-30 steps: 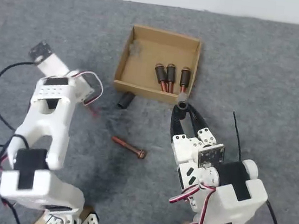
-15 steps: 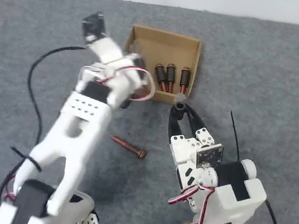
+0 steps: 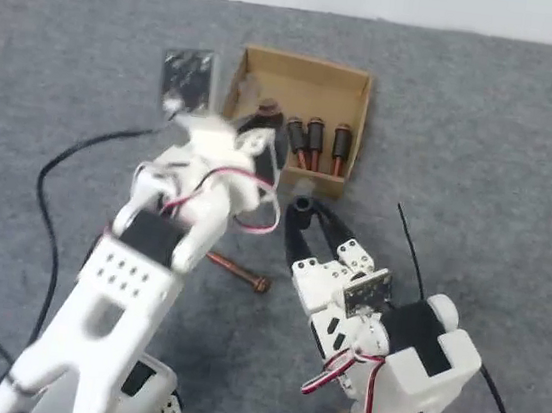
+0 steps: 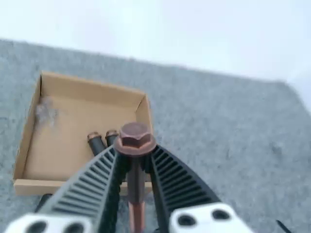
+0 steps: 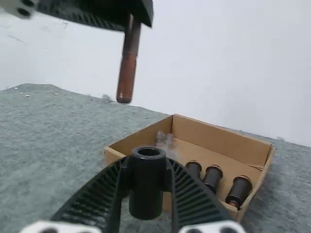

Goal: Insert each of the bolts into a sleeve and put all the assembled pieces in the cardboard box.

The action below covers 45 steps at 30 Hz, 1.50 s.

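Three assembled pieces (image 3: 315,141) lie side by side in the cardboard box (image 3: 311,85), in the half nearer your right gripper (image 3: 301,210), copper ends toward the wall closest to the arms. Your left gripper (image 4: 136,154) is clamped on a bolt (image 4: 137,139) just under its hex head, with the shank hanging straight down (lower end free, touching nothing). In the high view it sits above the box's near left part. Your right gripper is closed around a black sleeve (image 5: 146,191), held upright with the bore facing up, just outside the box's front wall. In the right wrist view the held bolt hangs higher than the sleeve and off to one side, apart from it. A second bolt (image 3: 244,274) lies flat on the grey carpet (image 3: 485,142), one end at the edge of the left arm (image 3: 133,260).
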Motion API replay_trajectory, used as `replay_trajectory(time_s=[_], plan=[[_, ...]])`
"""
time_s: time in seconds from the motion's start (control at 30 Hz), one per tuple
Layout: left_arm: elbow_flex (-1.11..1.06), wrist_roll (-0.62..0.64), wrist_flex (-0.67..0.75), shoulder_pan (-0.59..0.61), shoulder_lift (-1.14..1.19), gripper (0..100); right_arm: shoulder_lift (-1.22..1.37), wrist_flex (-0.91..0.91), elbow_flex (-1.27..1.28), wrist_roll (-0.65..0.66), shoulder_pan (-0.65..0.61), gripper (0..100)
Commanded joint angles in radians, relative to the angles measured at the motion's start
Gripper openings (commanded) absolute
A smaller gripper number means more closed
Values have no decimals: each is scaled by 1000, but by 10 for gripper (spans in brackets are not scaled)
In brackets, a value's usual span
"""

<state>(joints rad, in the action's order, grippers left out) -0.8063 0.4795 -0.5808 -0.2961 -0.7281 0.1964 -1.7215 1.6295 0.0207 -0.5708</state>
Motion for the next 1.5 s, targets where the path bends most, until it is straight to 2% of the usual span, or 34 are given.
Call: replay_trajectory(time_s=[0.0, 0.27, 0.53, 0.87, 1.17, 1.47], plan=[[-113, -12, 34, -6, -267, 12, -8, 1, -14, 17, -41, 7], [-252, -58, 18, -8, -539, 12, -8, 1, 5, 17, -114, 7], [-378, -61, -6, -2, -686, 12, -8, 88, -17, 17, -208, 7], [-556, -61, -8, 35, -924, 12, -8, 93, -29, 17, -277, 7], [-608, -107, -9, 49, -944, 12, -8, 93, -21, 17, -274, 7], [-616, -109, -81, 41, -947, 12, -8, 93, -18, 18, -274, 7]])
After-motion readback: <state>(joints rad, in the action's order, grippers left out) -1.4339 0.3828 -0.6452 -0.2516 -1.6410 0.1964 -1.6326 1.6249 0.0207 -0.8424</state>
